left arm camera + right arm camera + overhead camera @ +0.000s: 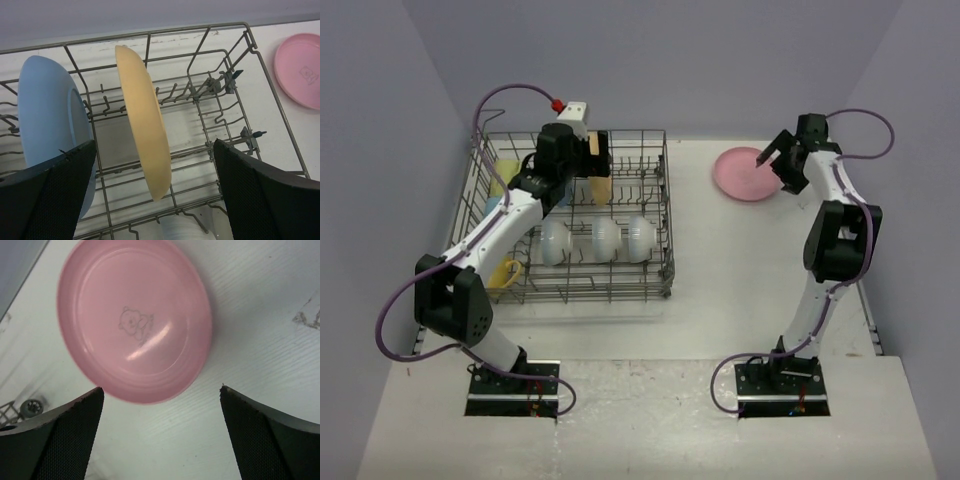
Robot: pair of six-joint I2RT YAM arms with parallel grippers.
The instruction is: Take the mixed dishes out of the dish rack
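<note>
Right gripper (160, 389), spread, hangs above the pink plate (132, 320) lying on the table (270, 315). Left gripper (154, 142), spread, hovers over the orange plate (145, 130) standing in the rack (225, 82) beside the blue plate (45, 110)

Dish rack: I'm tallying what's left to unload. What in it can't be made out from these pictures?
Left wrist view: fingers of the left hand cover the blue plate's lower part; the bottom edge cuts off a white bowl.
Top view: the left arm hides the blue plate and leaves the mugs on the dish rack's left side as slivers.
Right wrist view: only a rack corner shows, at the left edge.
</note>
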